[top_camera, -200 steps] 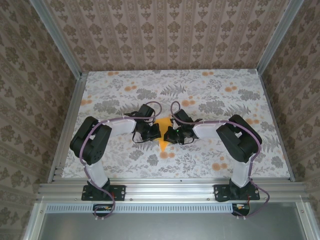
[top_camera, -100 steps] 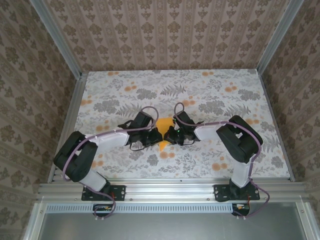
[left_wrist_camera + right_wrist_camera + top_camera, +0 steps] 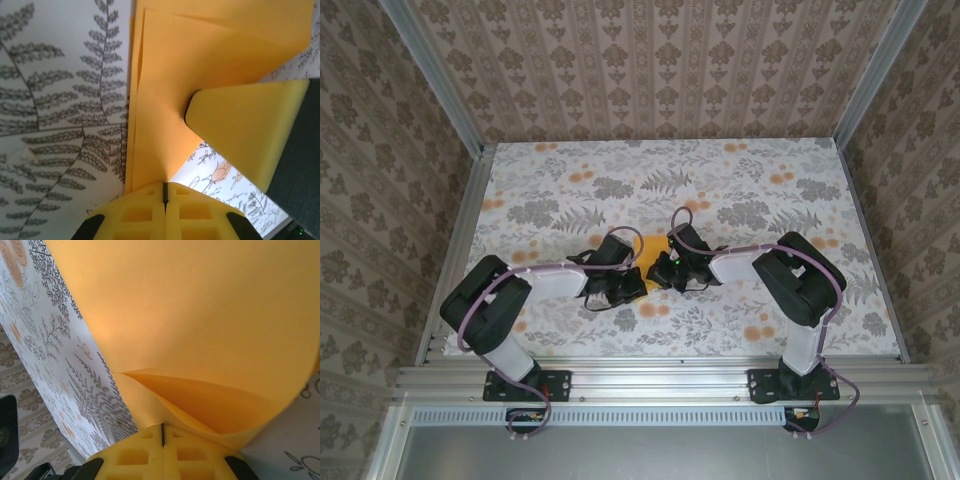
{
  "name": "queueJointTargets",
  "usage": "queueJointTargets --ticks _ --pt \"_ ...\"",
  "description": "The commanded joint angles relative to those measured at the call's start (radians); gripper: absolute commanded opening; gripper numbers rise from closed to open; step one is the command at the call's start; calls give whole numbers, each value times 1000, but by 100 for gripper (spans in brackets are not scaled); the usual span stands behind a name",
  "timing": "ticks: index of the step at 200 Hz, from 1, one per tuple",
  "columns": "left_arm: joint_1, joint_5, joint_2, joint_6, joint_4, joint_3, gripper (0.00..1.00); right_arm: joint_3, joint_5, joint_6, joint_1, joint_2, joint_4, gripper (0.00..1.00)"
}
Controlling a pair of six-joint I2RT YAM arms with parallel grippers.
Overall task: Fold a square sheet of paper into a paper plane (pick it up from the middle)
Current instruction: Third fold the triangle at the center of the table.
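The square sheet of paper (image 3: 642, 247), bright orange and partly folded, lies mid-table between both grippers. My left gripper (image 3: 632, 284) is at its near side and my right gripper (image 3: 661, 270) is at its right side, almost touching each other. In the left wrist view the folded layers of the paper (image 3: 200, 60) run down into my left gripper (image 3: 164, 188), which is shut on a crease. My right gripper's yellow finger (image 3: 250, 132) presses on the sheet there. In the right wrist view the paper (image 3: 200, 315) curves upward, and my right gripper (image 3: 162, 432) is shut on its lower edge.
The flower-and-fern tablecloth (image 3: 740, 180) covers the table. Patterned walls and aluminium posts (image 3: 470, 160) close in the left, right and back. The arm bases (image 3: 520, 380) stand on the near rail.
My left arm swung outward and partly back, and its gripper shifted toward me along the paper. Less orange shows from above. The right arm has barely moved.
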Motion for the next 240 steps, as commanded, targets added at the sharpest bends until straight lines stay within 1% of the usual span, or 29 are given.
queueJointTargets --ticks 1,38,56,83,116,138,176,211,240 --pt "1 -55 12 5 -30 23 4 -42 83 21 2 42 -95 4" --pt "2 -71 10 6 -28 -5 3 -40 78 12 4 45 -95 4" --pt "1 -81 11 -12 -18 -48 3 -34 69 -16 2 47 -95 4" --pt "3 -80 14 -21 -3 -108 1 -30 39 -107 -21 45 -58 5" --pt "7 -64 18 -17 3 -160 1 14 -46 -254 -73 72 -34 5" --pt "10 -57 21 -16 9 -189 0 35 -79 -339 -110 78 -34 6" --pt "15 -48 19 -11 19 -224 0 68 -144 -419 -177 99 -27 7" --pt "21 -48 6 -4 8 -233 0 120 -116 -470 -222 116 -109 7" --pt "23 -50 -2 -1 0 -224 0 155 -106 -500 -260 121 -141 7"
